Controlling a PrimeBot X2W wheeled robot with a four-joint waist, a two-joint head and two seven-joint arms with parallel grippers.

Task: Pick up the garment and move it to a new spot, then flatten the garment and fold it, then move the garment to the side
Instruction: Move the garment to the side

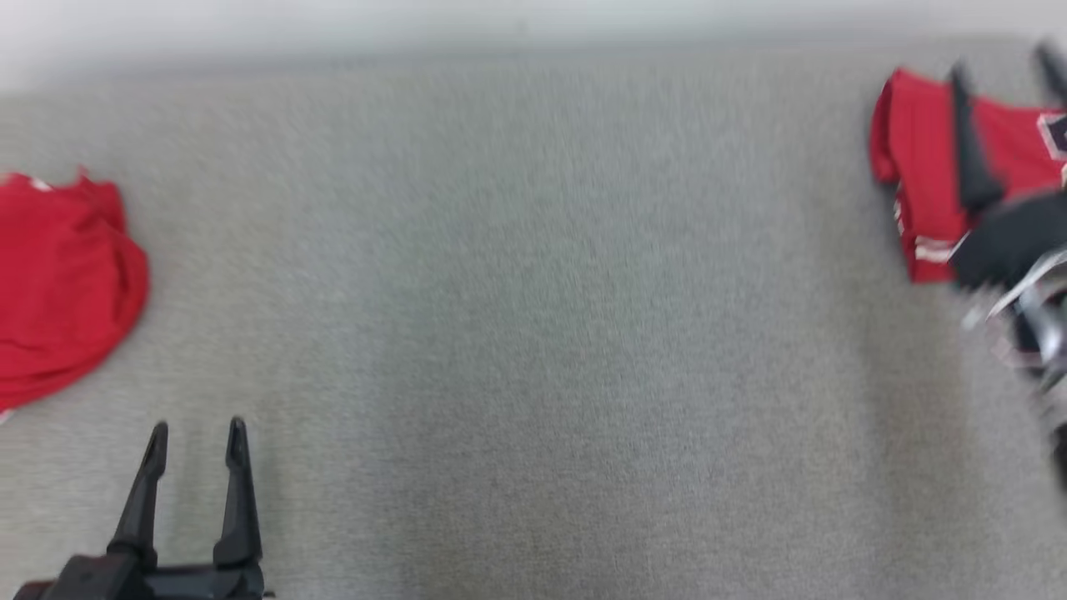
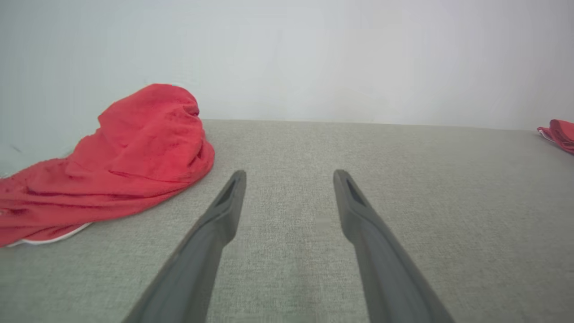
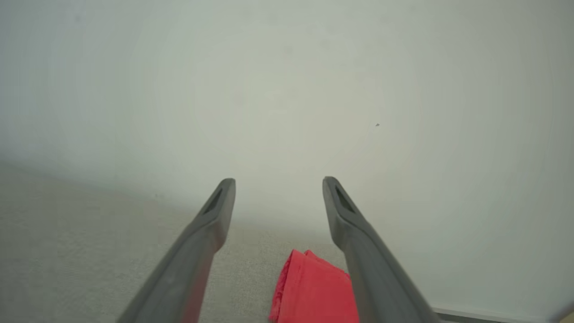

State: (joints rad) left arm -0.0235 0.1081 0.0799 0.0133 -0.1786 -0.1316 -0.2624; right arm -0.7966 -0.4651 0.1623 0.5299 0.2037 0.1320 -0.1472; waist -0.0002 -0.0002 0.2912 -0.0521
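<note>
The folded red garment (image 1: 921,158) is lying at the far right of the grey table (image 1: 533,333), so the robot appears to be finishing the last step, setting it aside. The right end effector (image 1: 1000,60) is hovering over it with its fingers spread wide and nothing between them. The left end effector (image 1: 198,427) is hanging open at the near left, close to a crumpled red cloth (image 1: 58,283). Next, the right arm likely needs to lift straight clear without snagging a fold.
</note>
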